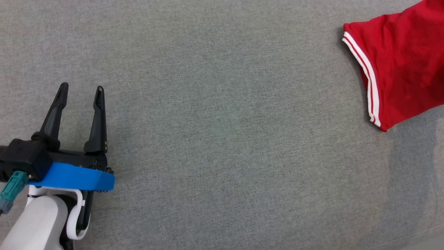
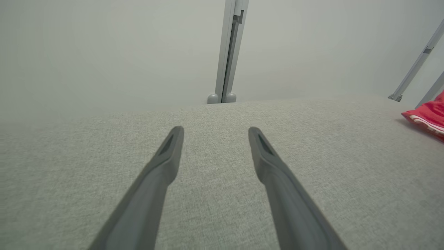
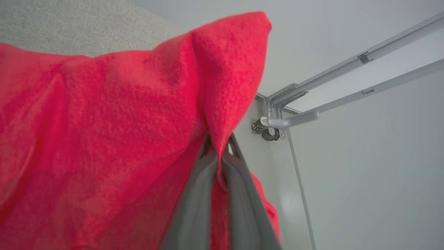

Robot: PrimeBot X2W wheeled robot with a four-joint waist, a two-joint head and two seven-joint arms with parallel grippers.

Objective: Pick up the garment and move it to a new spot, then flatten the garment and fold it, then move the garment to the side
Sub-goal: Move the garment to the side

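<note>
right gripper pinching a fold of the red garment, fingers pressed together.
garment runs off the head view's right edge, only a white-striped sleeve showing; left gripper spread, well apart from it.

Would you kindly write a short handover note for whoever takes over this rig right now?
Left claw: open, empty, over the grey surface.
Right claw: shut on a fold of the red garment.
Garment: far right in the head view, striped sleeve lying on the surface.
Done: garment gripped.
Left: place it at a new spot, flatten, fold, move aside.
</note>
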